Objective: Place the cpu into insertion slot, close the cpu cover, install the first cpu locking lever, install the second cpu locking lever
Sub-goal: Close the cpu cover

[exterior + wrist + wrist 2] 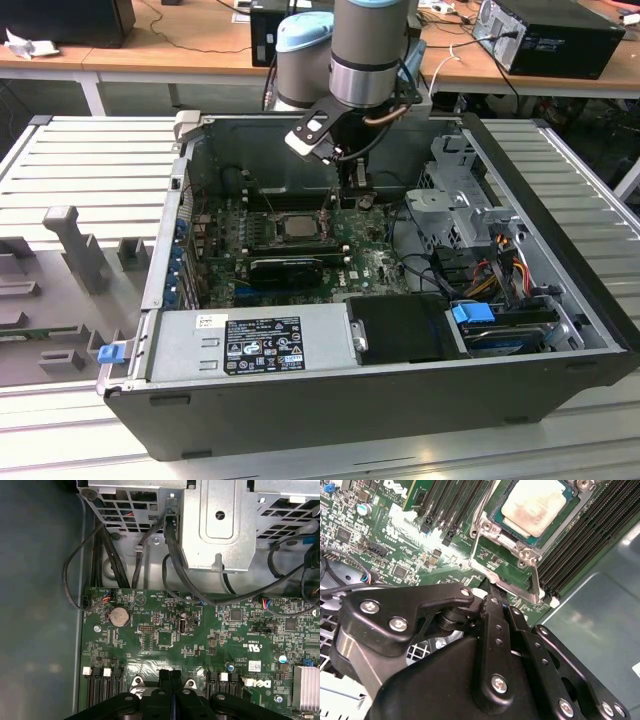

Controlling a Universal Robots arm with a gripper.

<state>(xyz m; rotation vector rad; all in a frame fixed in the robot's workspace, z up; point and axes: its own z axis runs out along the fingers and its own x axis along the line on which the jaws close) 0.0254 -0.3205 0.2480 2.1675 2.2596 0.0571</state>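
Ext view: arm (pixel 370 50) comes down into the open PC case (pixel 400 400), which lies on the slatted tabletop (pixel 80 150). The tool (pixel 345 185) hangs over the mobo just beyond the insertion slot (pixel 262 230), twd the case's far wall. The cpu (pixel 297 226) sits flat inside that slot, pale face up. PSU (pixel 250 345) lies along the case's near edge.

Second wrist view: the cpu (pixel 535 507) is seated, with a smeared pale patch on its metal face. The cpu cover (pixel 502 537) looks raised at one side of it as a metal frame, though I can't be sure from this angle that it's fully open. A thin metal lever rod (pixel 535 577) runs along one side of the frame, near the RAM slots (pixel 580 535). The tool (pixel 492 587) has its tip close to the frame's corner, fingers pressed together; I see nothing between them.

First wrist view: the tool (pixel 170 672) shows both fingers side by side w/ no gap, over the green mobo (pixel 165 630). Beyond it are a coin cell (pixel 119 615), a metal drive cage (pixel 215 525) and black cables (pixel 75 570) looping off the board's edge.
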